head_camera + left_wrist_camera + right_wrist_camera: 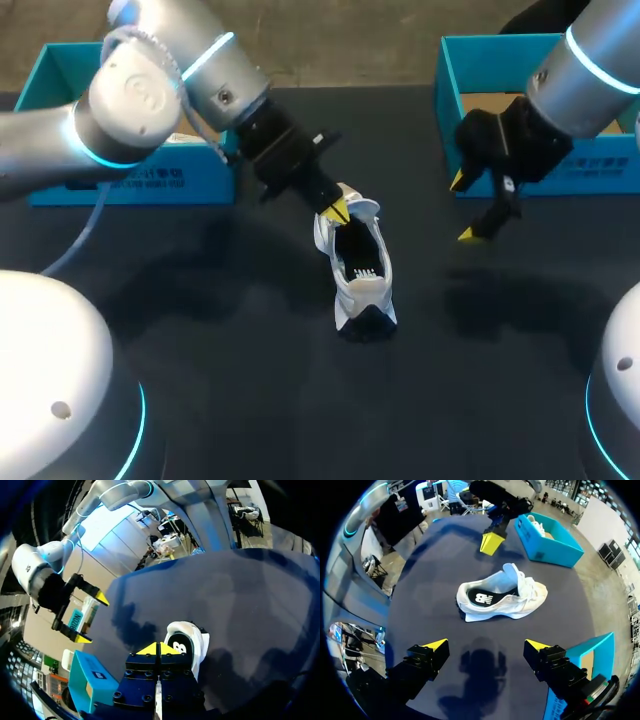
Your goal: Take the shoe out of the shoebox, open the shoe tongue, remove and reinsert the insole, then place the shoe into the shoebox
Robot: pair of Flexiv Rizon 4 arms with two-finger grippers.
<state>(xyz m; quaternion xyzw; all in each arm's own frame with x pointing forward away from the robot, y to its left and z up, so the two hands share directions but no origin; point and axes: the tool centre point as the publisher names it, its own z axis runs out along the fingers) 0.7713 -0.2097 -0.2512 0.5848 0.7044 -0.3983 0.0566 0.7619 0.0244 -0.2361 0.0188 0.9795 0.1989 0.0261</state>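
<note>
Now shoe upright on tabletop. Left end effector clenched, empty, just beside shoe collar; right end effector released, well apart from shoe. Risk: clenched tips nudge collar, shoe topples.

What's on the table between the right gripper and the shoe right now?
Nothing: only a bare stretch of dark table separates the open right gripper from the white shoe, clearest in the right wrist view.
</note>
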